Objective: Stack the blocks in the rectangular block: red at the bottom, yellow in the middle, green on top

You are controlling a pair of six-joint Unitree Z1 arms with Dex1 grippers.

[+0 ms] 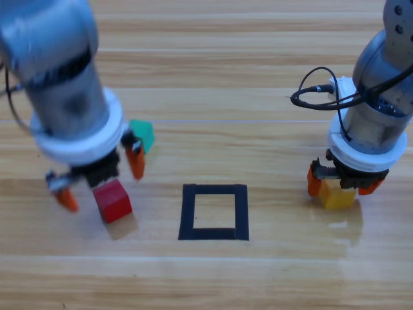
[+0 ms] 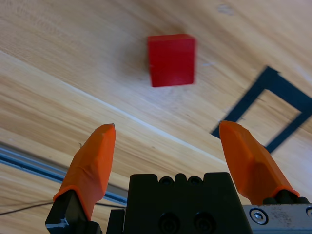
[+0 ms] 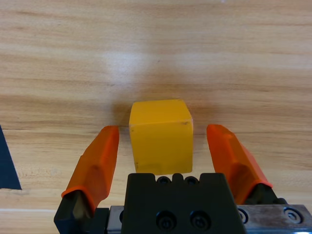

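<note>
The red cube (image 1: 113, 201) lies on the table left of the black tape rectangle (image 1: 214, 212). My left gripper (image 1: 100, 179) hangs open just above and behind it; in the left wrist view the red cube (image 2: 171, 59) sits ahead of the spread jaws of the left gripper (image 2: 168, 126), apart from both. The green cube (image 1: 144, 134) rests behind that gripper, partly hidden by the arm. To the right of the rectangle, my right gripper (image 1: 341, 185) is low over the yellow cube (image 1: 337, 194). The right gripper (image 3: 163, 129) stands open around the yellow cube (image 3: 161, 136), with a gap on each side.
The tape rectangle (image 2: 273, 109) holds only bare wood inside. A black cable (image 1: 316, 93) loops off the right arm's wrist. A corner of the tape (image 3: 7, 163) shows at the left edge of the right wrist view.
</note>
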